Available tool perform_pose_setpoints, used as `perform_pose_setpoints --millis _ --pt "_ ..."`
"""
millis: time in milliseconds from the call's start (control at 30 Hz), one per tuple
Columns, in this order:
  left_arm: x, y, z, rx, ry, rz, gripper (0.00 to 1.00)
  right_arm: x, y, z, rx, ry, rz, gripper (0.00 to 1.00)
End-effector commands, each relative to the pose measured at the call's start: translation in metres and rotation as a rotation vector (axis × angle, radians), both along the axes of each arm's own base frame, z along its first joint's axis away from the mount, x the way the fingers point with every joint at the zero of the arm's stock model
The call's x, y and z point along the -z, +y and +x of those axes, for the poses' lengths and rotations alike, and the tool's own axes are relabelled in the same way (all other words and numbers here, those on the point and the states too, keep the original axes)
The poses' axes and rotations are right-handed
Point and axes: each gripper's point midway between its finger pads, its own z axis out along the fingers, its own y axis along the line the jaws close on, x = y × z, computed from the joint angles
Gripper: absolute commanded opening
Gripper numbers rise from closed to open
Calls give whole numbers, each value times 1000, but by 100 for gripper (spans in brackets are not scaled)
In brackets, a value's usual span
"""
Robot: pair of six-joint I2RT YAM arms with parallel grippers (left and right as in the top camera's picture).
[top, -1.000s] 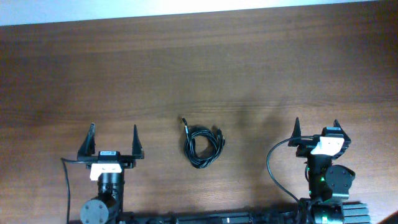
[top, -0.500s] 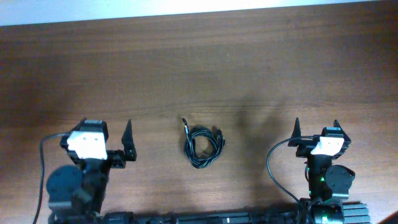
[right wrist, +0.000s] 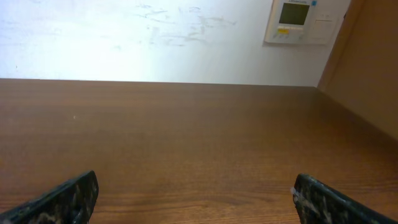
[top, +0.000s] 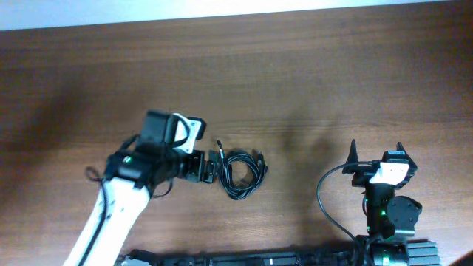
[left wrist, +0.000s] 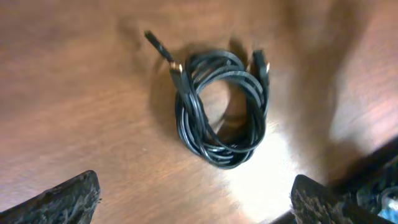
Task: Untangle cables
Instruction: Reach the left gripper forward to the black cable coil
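The cables (top: 259, 172) lie as one small coil of thin black cords on the wooden table (top: 310, 81), with plug ends sticking out at the coil's upper left and upper right. My left gripper (top: 212, 168) is open and empty, just left of the coil and pointing at it. In the left wrist view the coil (left wrist: 188, 118) lies ahead of the wide-open fingers (left wrist: 194, 185), not between them. My right gripper (top: 376, 148) is open and empty at the front right, well away from the coil; its wrist view (right wrist: 196, 185) shows bare table and the wall with its panel.
The table's far edge meets a white wall (right wrist: 155, 37) with a small wall panel (right wrist: 297, 20). A thick black wire (top: 323, 196) loops beside the right arm's base. My left arm (top: 111, 214) reaches diagonally across the front left.
My left arm has swung down and to the right from its spot at the front left, bringing its open gripper next to the coil. The coil and the right arm have not moved.
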Motion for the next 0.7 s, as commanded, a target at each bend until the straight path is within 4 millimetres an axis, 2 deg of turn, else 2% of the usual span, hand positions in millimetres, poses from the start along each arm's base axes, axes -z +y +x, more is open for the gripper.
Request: perform_pose_setpoints --millis 0,33,67,133,200,300,367,433,500,533,600,633,667 --pt "45 -12 -2 23 185 32 99 3 0 0 4 6 1 98" --pt "59 -12 -4 -5 250 42 99 3 0 0 4 6 1 98" --pt "80 -12 -5 -82 348 58 93 3 0 0 4 6 1 98" --pt "104 -14 0 -189 432 69 60 3 0 0 4 6 1 99" --pt "112 -23 5 -181 418 63 46 3 0 0 4 6 1 98" --pt "119 -24 9 -237 347 181 41 3 0 0 4 6 1 98" --pt "121 -25 8 -260 310 245 33 3 0 0 4 6 1 98" --pt "122 -29 6 -240 257 302 34 3 0 0 4 6 1 98" --pt "126 -42 4 -201 221 290 34 3 0 0 4 6 1 98" --pt "129 -44 3 -190 206 294 30 3 0 0 4 6 1 98" --pt "132 -39 6 -199 170 324 7 3 0 0 4 6 1 98" --pt "131 -33 10 -212 145 353 0 3 0 0 4 6 1 98" --pt "129 -18 21 -246 77 430 0 3 0 0 4 6 1 98"
